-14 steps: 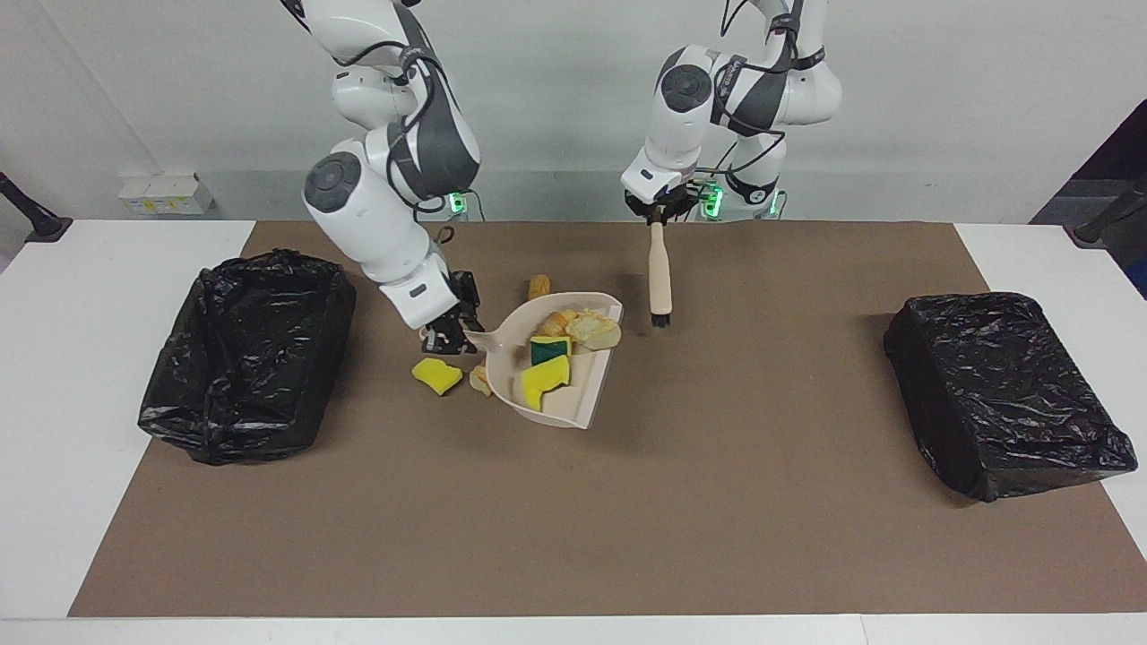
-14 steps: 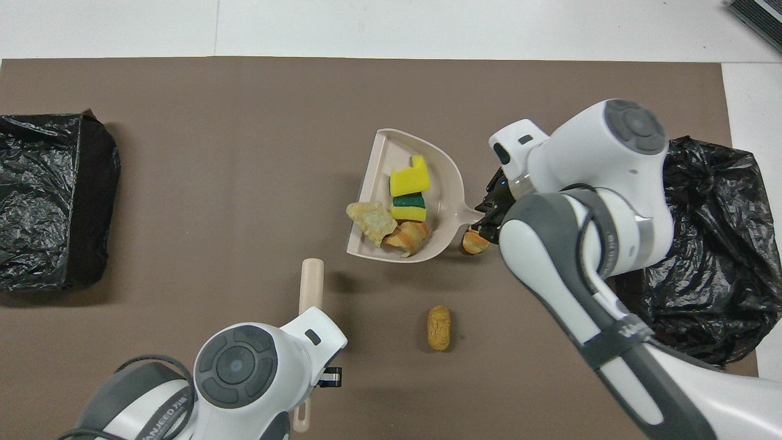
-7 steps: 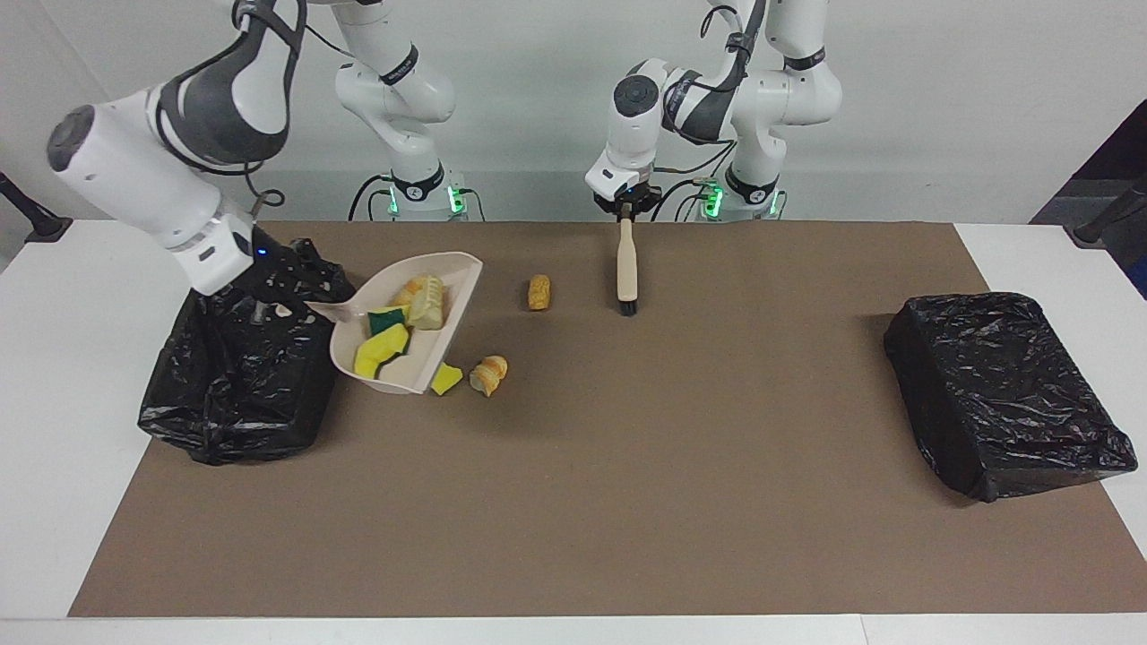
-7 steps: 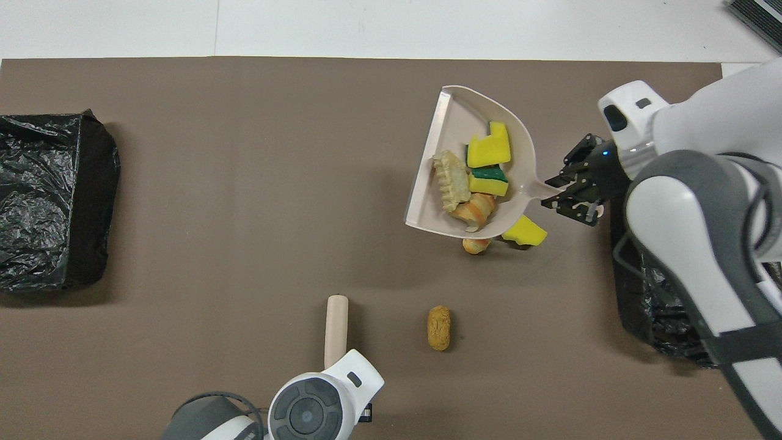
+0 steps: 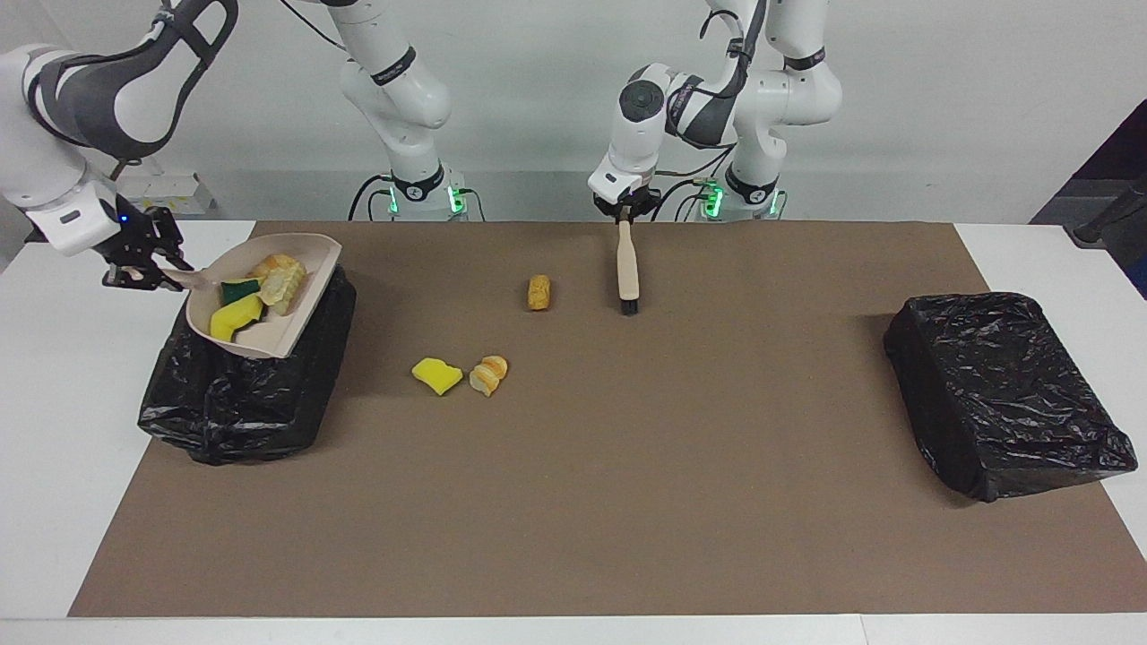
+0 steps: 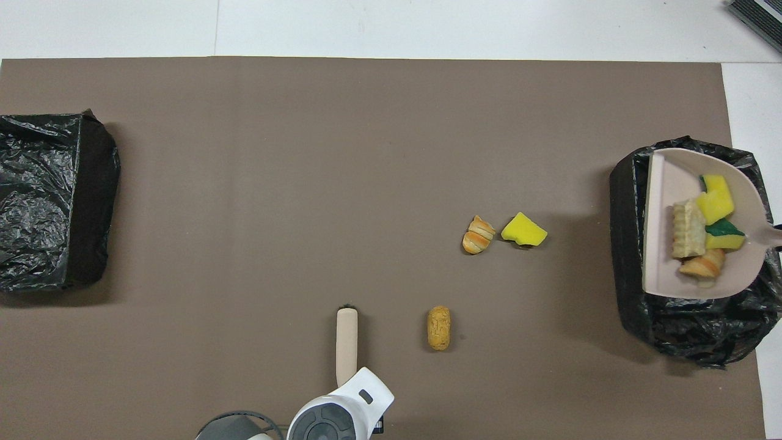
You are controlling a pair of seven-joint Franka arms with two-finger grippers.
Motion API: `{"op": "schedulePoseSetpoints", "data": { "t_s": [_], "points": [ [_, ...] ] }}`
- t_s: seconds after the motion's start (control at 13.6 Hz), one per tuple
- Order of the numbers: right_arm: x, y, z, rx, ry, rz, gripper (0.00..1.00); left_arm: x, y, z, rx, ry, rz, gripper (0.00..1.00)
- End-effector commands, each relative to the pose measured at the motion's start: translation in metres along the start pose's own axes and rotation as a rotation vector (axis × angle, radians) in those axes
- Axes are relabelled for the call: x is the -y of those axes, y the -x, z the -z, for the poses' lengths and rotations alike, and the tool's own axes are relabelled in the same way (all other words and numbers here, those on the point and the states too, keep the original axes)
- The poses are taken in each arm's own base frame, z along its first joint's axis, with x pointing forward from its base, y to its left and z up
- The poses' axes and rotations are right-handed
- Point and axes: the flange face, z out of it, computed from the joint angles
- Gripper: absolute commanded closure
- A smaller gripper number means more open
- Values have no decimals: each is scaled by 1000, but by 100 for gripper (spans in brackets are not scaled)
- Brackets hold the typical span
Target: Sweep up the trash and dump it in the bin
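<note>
1. The trash is split: four pieces ride in the dustpan [image 5: 260,300] over the bin [image 5: 242,394] at the right arm's end; it is not yet tipped.
2. A yellow sponge wedge [image 5: 436,374], a bread piece [image 5: 489,374] and a roll [image 5: 539,292] are left on the tabletop [image 5: 627,466].
3. The dustpan's mouth points toward the table's middle, its handle outward.
4. The right end effector [image 5: 148,260] is clenched on that handle.
5. The left end effector [image 5: 626,211] grips the brush [image 5: 628,269], hanging bristles down, and waits.

glossy crinkled bin liner [image 5: 242,394], matt mat [image 5: 627,466]
</note>
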Motion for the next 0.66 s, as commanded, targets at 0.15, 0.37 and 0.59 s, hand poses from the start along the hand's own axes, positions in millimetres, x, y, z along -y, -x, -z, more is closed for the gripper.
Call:
{"op": "schedulePoseSetpoints", "data": {
  "t_s": [0.15, 0.37, 0.59],
  "points": [
    [-4, 31, 14, 308, -2, 21, 100, 6, -6, -5, 11, 19, -30, 0],
    [-33, -36, 19, 518, 66, 108, 100, 14, -37, 54, -37, 103, -46, 0],
    [-43, -102, 13, 646, 65, 177, 100, 65, -82, 134, -128, 84, -124, 0]
  ]
}}
